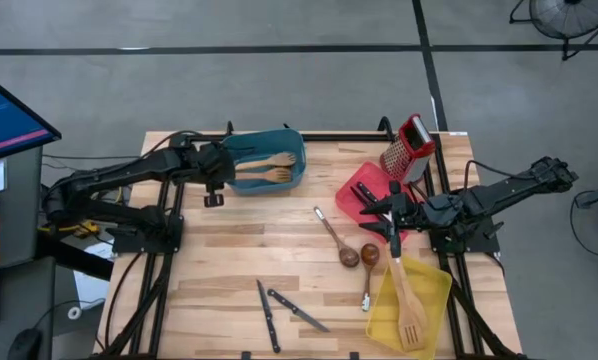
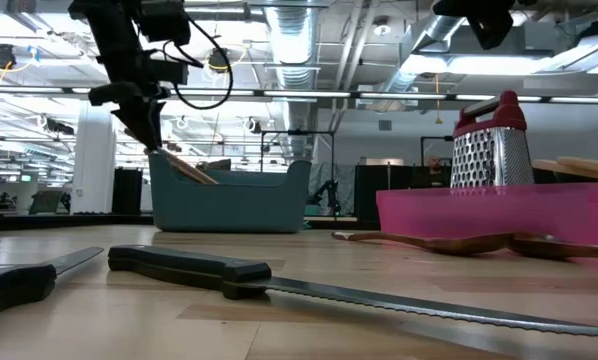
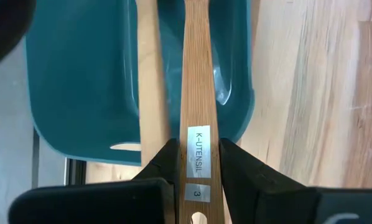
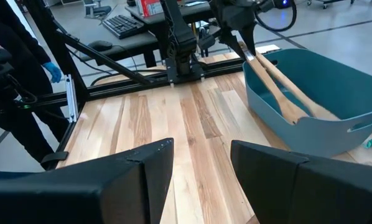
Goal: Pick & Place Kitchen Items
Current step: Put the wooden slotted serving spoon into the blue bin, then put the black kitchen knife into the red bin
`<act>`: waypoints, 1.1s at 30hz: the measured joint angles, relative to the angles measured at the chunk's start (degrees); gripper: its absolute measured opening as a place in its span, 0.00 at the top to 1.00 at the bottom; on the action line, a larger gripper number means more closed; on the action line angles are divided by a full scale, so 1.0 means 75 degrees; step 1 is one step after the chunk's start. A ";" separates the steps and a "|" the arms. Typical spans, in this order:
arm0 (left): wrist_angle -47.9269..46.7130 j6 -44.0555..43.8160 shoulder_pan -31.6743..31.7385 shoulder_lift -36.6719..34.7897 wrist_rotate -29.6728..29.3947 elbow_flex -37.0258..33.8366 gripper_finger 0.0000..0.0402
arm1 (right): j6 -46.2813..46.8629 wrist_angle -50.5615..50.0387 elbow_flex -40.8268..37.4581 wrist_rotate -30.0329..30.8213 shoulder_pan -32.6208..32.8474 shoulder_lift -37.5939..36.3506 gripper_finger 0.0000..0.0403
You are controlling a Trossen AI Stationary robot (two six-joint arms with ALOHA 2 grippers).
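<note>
The left claw is clenched on the handle of a wooden utensil, its two fingers pressed against either side of the handle just by a white label reading "K-UTENSIL". That handle rests on the rim of the teal bin at the end toward the left arm, and the utensil's head lies inside the bin. A second wooden utensil lies in the bin right beside the held one, its handle also sticking out over that rim.

The right claw hovers over the edge of the red bin, away from the teal bin across the surface; its fingers are spread apart with nothing between them. A steel grater with a red handle stands beside the red bin.

Between the teal bin and the yellow bin lie two brown-bowled spoons, bowls close together. A wooden slotted turner sits in the yellow bin. Two black-handled knives lie on the surface farther from the teal bin, near the front edge
</note>
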 joint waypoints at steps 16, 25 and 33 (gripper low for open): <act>0.0133 0.0127 -0.0141 -0.0486 -0.0180 0.0096 0.58 | 0.0003 -0.0003 0.0000 0.0000 0.0000 0.0000 0.57; 0.1859 -0.0645 -0.1262 -0.1302 0.2726 0.0931 0.42 | 0.0006 0.0038 0.0000 0.0000 0.0003 0.0000 0.57; 0.3282 -0.1145 -0.3638 -0.0961 0.2977 0.0938 0.43 | 0.0364 -0.0039 0.0000 0.0000 0.0035 0.0000 0.57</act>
